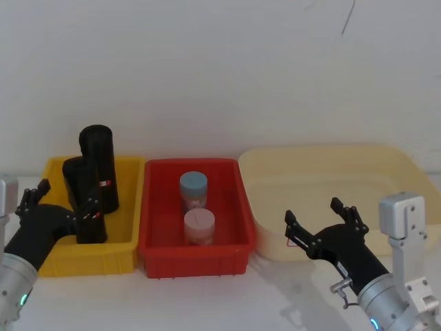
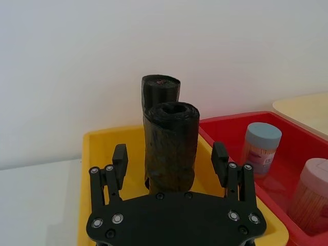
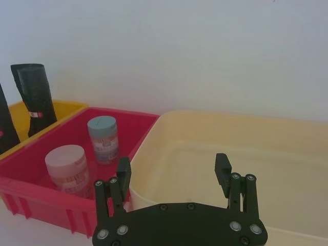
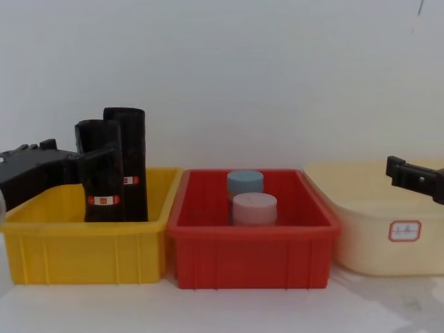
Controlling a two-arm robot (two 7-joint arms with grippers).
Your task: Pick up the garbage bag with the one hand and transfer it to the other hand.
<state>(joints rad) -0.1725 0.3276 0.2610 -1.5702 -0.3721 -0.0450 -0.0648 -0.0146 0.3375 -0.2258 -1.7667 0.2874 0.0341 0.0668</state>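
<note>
White wall (image 1: 207,69) rises behind a white counter (image 1: 207,296) that carries three bins side by side. At the robot's left is a yellow bin (image 1: 83,261), and the garbage bag (image 1: 79,183), a tall black roll, stands upright in its near part. A second roll (image 1: 96,155) of the same kind stands just behind it, touching or nearly so.

The left tool (image 2: 169,154) reaches into the yellow bin from the left, its fingers (image 2: 119,159) spread wide with one on each side of the garbage bag. In the left wrist view a gap shows between each finger and the roll, so the bag sits between the fingers but is not pinched.

A thin white-and-orange label band (image 4: 102,200) wraps the bag's lower middle, and the other roll wears one too; the print is too small to read.

In the middle, a red bin (image 1: 196,258) holds a blue-lidded jar (image 1: 193,187) and, nearer the robot, a pink-lidded jar (image 1: 199,226). Their labels cannot be read.

The right tool (image 1: 313,212) hangs spread apart at the near wall of a cream tub (image 1: 310,153), well apart from the bag. A white sticker (image 4: 404,230) with a red border sits on the tub's front, its writing illegible.
</note>
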